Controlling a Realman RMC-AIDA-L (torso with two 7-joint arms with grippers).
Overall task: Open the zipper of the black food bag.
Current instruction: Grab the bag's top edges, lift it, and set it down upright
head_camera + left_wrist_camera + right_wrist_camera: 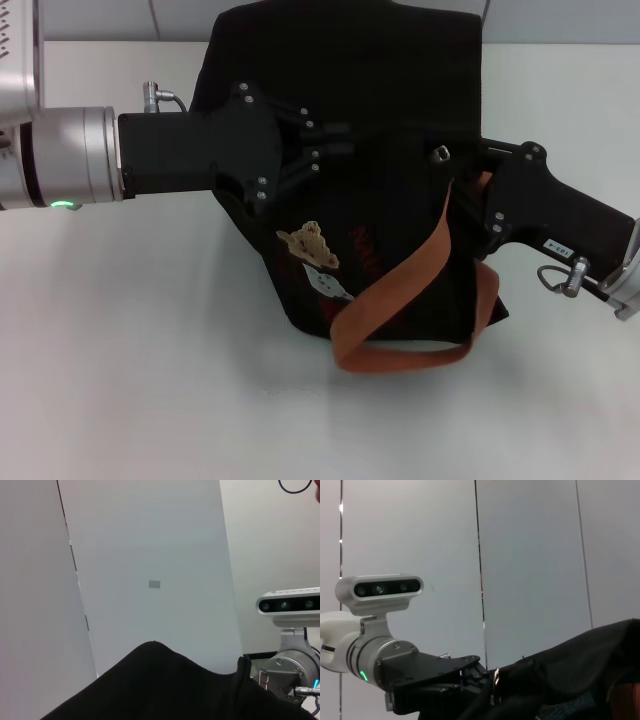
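Black food bag looks soft and light, so it'll sag unless braced; left gripper fingers look pinched on fabric at its top, though black on black is hard to read. Right gripper sits by the silvery pull of the zipper; can't tell its fingers' state. Best hold: that pull tab.

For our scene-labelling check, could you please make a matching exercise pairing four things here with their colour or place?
Things:
1. black food bag
2. strap
3. left gripper
4. bear patch

Descriptions:
A. orange loop drooping onto the table
B. tan, on the bag's front
C. reaches in at the bag's top from the left
D. boxy, dark, between both arms

Pairs: 1-D, 2-A, 3-C, 4-B
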